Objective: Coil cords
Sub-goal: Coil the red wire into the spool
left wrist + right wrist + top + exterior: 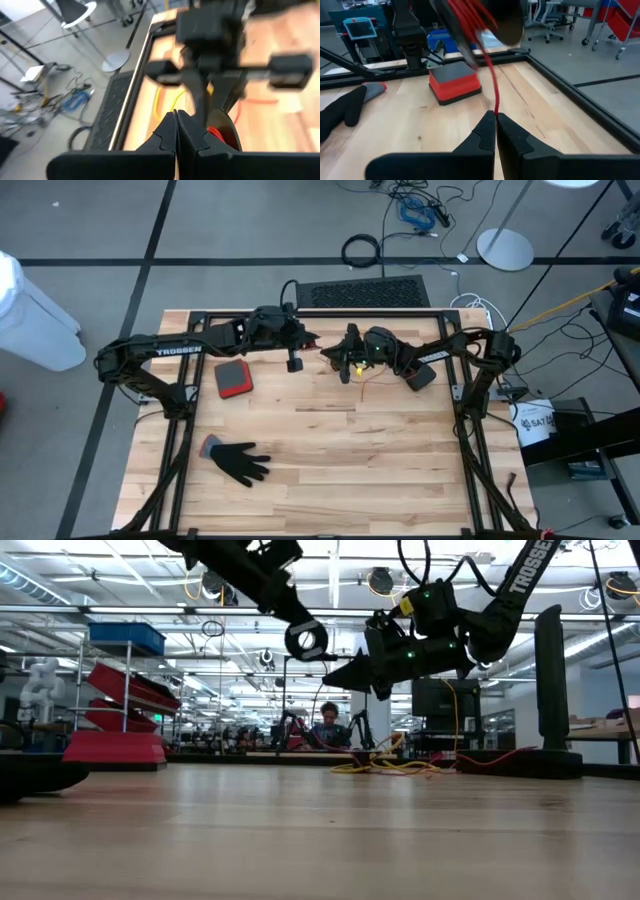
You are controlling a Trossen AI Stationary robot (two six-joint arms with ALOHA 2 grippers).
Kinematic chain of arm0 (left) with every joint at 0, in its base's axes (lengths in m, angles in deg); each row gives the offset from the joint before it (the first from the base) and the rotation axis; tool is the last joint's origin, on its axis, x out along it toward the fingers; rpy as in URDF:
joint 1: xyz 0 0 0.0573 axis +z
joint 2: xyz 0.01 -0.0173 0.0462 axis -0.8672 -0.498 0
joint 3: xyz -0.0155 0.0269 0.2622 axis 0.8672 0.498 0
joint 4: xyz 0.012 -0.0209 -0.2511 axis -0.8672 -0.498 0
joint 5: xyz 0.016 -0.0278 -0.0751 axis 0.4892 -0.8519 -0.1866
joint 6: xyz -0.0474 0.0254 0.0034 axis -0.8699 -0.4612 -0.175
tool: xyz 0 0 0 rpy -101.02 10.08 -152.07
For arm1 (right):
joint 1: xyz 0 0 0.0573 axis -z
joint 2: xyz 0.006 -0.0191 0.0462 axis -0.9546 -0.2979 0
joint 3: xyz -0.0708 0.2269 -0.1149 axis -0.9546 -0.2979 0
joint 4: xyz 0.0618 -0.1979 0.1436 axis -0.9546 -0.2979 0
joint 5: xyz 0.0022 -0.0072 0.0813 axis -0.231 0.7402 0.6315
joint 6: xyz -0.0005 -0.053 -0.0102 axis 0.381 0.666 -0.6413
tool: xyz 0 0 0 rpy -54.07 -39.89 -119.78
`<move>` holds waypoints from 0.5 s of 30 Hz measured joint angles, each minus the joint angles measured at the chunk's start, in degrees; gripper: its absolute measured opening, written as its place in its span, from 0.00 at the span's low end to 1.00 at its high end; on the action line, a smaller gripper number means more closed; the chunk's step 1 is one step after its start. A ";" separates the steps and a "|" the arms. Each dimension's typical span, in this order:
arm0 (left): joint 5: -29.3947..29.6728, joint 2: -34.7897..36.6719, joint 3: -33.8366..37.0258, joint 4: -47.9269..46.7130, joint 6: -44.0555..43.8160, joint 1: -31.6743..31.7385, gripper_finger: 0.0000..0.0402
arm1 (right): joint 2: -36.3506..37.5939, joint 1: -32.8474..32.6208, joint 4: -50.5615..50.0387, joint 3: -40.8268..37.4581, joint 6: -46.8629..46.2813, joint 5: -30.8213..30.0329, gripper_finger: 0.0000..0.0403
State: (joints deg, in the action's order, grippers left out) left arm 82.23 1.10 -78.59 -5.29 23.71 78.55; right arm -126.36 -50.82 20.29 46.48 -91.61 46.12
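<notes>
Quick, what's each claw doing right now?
Left claw: closed; whether it holds anything cannot be told.
Right claw: closed, pinching the red cord.

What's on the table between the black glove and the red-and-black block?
Nothing: in the high view only bare wooden table separates the black glove from the red-and-black block. The right wrist view shows the same bare stretch.

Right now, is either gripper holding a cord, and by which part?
The right gripper is shut on a hanging strand of the red cord. The left gripper is shut; its hold cannot be told.
</notes>
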 joint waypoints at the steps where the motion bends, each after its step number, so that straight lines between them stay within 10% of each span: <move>1: 0.93 0.00 0.40 -0.22 0.83 0.06 0.00 | 0.33 0.00 -0.01 0.00 0.01 0.00 0.00; 15: 7.19 -6.18 5.34 11.46 3.87 0.91 0.00 | 3.61 -1.89 1.95 0.73 -0.91 0.46 0.00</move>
State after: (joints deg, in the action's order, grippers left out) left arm 89.42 -5.09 -73.24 6.18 27.58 79.46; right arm -122.75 -52.72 22.23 47.22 -92.52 46.59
